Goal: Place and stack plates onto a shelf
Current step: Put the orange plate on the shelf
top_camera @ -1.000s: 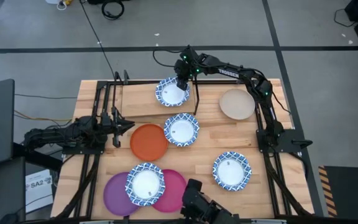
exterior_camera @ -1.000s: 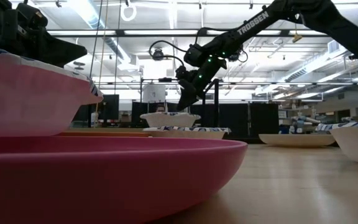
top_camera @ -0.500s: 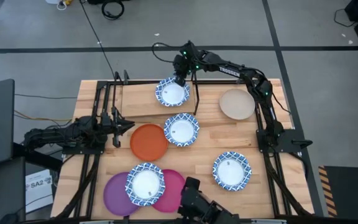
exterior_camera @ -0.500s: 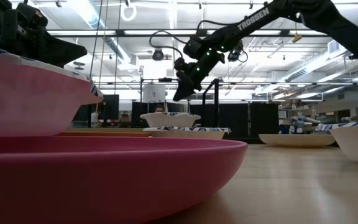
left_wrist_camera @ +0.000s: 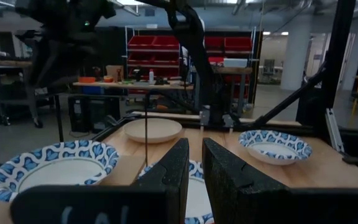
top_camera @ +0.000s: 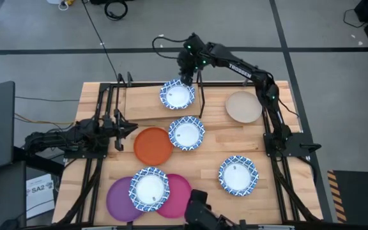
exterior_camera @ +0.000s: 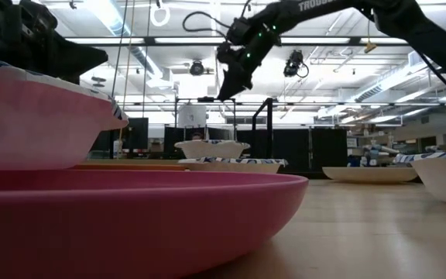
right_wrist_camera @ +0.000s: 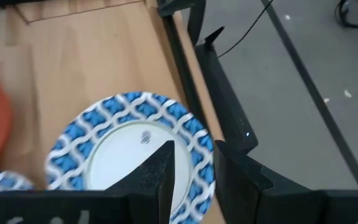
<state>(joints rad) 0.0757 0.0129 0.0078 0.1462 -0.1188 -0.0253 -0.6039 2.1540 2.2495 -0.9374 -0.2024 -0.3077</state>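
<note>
One blue-and-white plate [top_camera: 177, 94] rests flat on the shelf [top_camera: 142, 103], a light board in a black frame at the table's far side. My right gripper [top_camera: 185, 75] hovers open above that plate's far rim [right_wrist_camera: 129, 140], touching nothing; the low view shows it [exterior_camera: 223, 94] well above the plate [exterior_camera: 211, 147]. My left gripper [top_camera: 128, 128] waits shut at the table's left, beside the orange plate [top_camera: 153, 145]. A second patterned plate [top_camera: 186, 133] lies at the table's centre, and a third [top_camera: 238, 175] near-right. The fourth [top_camera: 149, 188] sits on the purple [top_camera: 117, 201] and pink [top_camera: 179, 195] plates. The beige plate [top_camera: 243, 106] is far-right.
Black upright posts [top_camera: 202, 96] stand at the shelf's right end, next to the right gripper. The shelf board left of the plate is bare. In the low view the pink plate's rim [exterior_camera: 130, 209] fills the foreground. Arm bases stand at the table's left and right edges.
My right gripper has risen from the patterned plate on the shelf and drifted toward the table's far edge. The plate has stayed flat on the shelf board.
</note>
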